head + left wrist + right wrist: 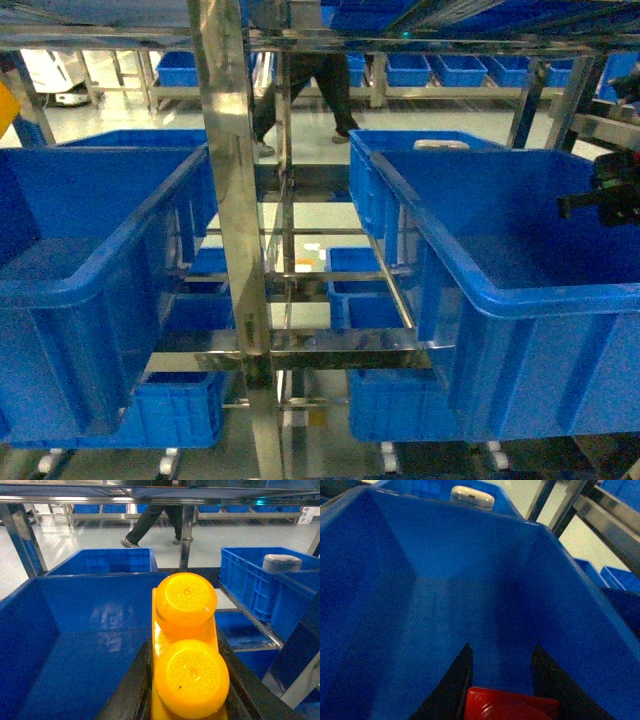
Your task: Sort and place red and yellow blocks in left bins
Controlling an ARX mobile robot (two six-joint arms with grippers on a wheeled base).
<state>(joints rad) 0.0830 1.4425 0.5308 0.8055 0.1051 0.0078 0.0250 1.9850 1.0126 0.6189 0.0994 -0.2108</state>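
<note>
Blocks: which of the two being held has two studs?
The orange-yellow block, held in the left gripper over a large blue crate. The red block in the right gripper shows a single stud.

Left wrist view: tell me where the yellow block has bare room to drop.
The crate floor ahead of the yellow block is bare between its left and back walls. Crowded only at the fingers gripping the block. The right crate floor looks bare too.
</note>
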